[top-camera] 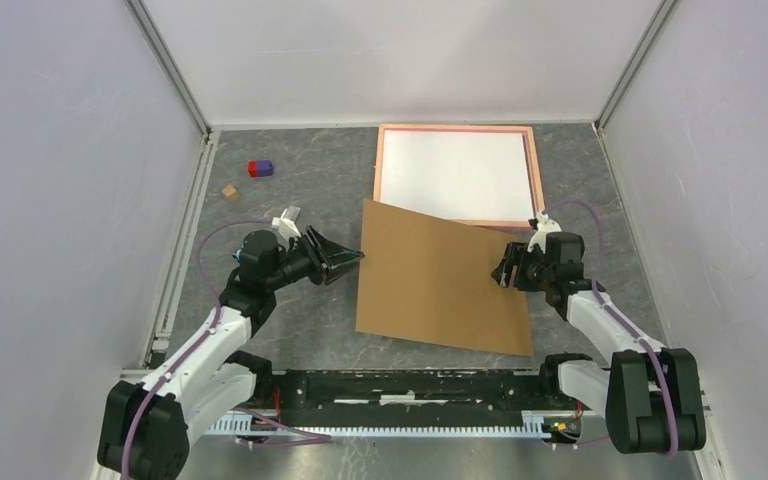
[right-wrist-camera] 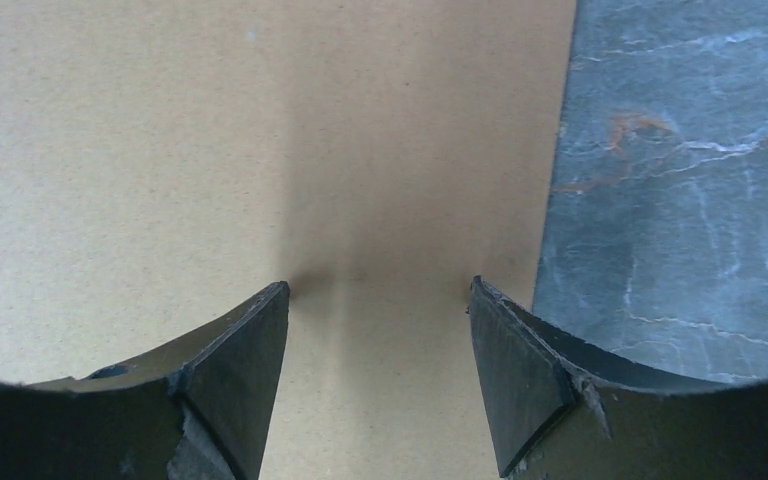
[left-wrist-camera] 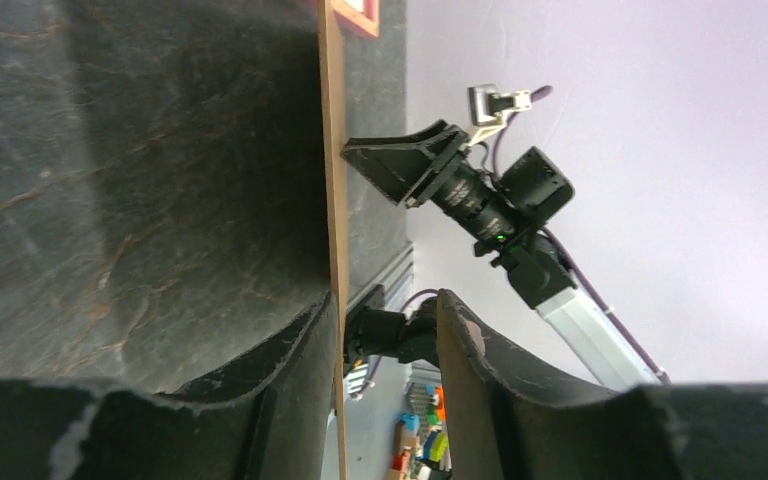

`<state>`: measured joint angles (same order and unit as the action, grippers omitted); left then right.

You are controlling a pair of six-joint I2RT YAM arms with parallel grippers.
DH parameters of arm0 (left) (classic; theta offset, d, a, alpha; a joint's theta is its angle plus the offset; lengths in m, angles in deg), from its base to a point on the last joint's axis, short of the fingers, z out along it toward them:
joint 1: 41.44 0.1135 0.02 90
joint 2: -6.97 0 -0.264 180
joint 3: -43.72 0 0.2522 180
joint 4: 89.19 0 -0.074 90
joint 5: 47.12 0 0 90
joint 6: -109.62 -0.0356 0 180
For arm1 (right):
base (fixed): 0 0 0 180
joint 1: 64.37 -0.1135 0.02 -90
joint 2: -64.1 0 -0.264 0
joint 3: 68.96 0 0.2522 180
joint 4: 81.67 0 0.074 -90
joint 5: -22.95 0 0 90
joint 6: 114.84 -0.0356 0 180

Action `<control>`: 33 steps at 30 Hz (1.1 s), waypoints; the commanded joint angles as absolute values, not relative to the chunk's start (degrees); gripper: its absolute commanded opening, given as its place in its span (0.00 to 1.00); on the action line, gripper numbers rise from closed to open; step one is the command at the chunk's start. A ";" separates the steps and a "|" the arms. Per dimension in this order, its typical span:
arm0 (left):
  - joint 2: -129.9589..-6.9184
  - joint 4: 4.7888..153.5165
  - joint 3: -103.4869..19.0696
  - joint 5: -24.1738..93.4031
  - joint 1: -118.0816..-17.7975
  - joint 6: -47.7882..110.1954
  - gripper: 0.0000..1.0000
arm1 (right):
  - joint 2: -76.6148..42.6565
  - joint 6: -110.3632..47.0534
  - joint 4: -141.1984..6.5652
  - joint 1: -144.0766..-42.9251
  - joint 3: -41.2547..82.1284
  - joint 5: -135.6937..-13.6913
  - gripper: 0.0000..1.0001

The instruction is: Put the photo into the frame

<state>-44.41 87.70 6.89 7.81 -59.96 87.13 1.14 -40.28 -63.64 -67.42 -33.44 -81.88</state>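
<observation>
The salmon-pink frame (top-camera: 457,129) lies flat at the back right, and a corner shows in the left wrist view (left-wrist-camera: 357,15). A white sheet, the photo (top-camera: 452,175) with its plain back up, lies inside it. The brown backing board (top-camera: 440,280) lies in the middle and overlaps the frame's near-left corner. My left gripper (top-camera: 352,259) is open and straddles the board's left edge (left-wrist-camera: 334,150); one finger touches it, the other stands apart (left-wrist-camera: 388,300). My right gripper (top-camera: 505,268) is open, its tips on the board (right-wrist-camera: 260,130) near its right edge (right-wrist-camera: 380,285).
A red and purple block (top-camera: 260,168) and a small brown cube (top-camera: 230,191) lie at the back left on the grey slate mat (top-camera: 300,180). Pale walls close in the left, right and back.
</observation>
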 commanded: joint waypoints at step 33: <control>-44.83 74.22 3.14 24.75 -66.61 78.46 0.88 | 6.04 -40.36 -54.81 -67.21 -31.25 -79.30 0.76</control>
